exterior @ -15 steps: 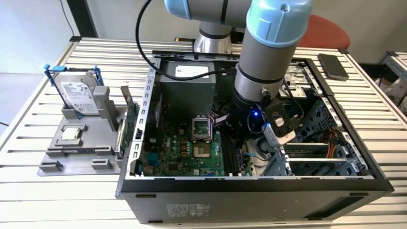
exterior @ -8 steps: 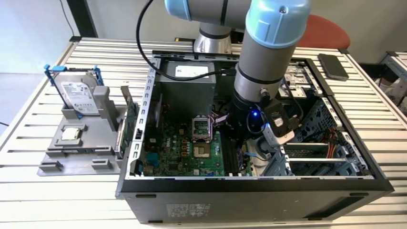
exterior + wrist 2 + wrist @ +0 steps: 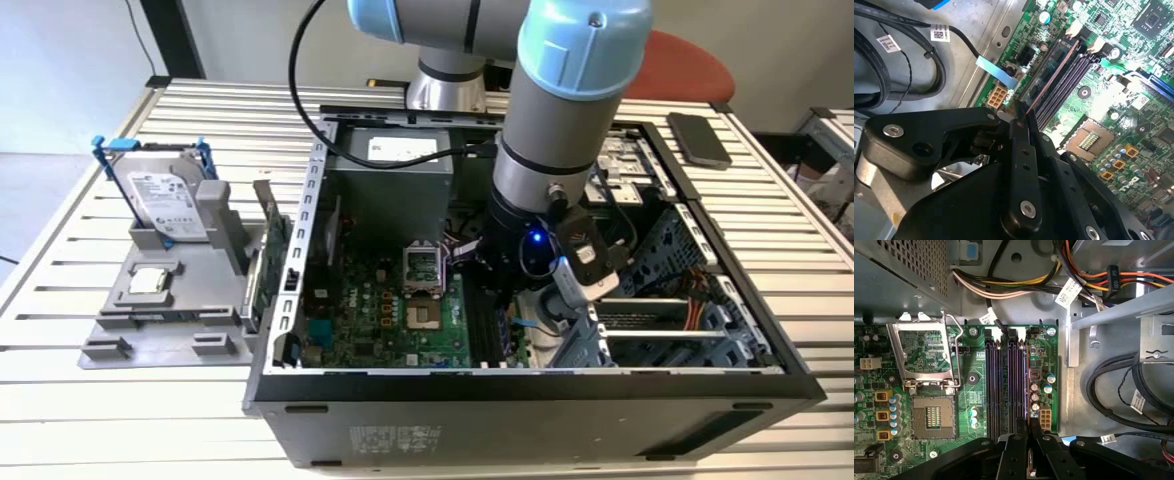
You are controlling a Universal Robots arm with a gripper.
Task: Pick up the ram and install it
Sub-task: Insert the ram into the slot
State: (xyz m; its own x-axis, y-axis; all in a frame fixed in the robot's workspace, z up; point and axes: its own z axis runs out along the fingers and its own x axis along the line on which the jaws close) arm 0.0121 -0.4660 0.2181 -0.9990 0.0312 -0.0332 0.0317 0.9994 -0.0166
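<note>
Gripper (image 3: 1021,117) reaching down inside open case (image 3: 534,385), fingers (image 3: 1015,450) pinching ram (image 3: 1051,75) edge-on. Ram standing in slot nearest motherboard (image 3: 929,375) edge, beside empty slots (image 3: 999,385). CPU socket (image 3: 934,415) sitting open, near the slots. Hard drive (image 3: 167,195) resting outside on grey stand.

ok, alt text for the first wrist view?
The gripper pinches the ram edge-on, lined up with the end memory slot of the motherboard; whether it is seated is unclear. The empty CPU socket lies beyond the other slots.
</note>
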